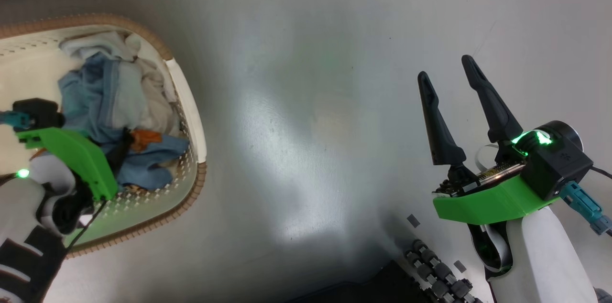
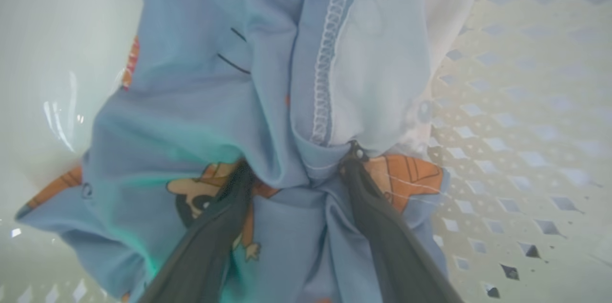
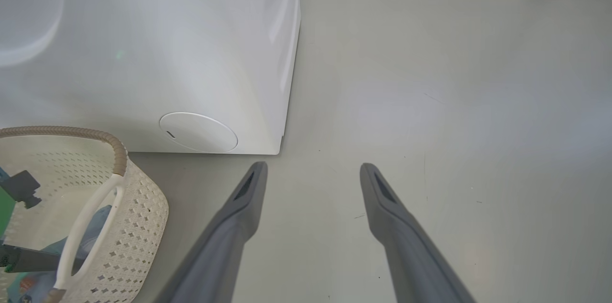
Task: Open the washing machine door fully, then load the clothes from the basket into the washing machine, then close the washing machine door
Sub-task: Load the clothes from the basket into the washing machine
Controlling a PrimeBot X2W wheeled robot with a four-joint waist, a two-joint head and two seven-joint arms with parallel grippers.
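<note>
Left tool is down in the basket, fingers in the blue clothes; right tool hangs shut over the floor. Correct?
Not quite. The right tool is open, its fingers well apart over the floor, as the right wrist view shows. The left tool is indeed in the basket, fingers in the clothes.

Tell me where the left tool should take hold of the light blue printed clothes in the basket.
Grip the raised fold in the middle of the light blue cartoon-printed clothes, coming from above into the cream perforated plastic basket. That ridge stands between the left tool's open fingers, so closing there should probably catch several layers.
</note>
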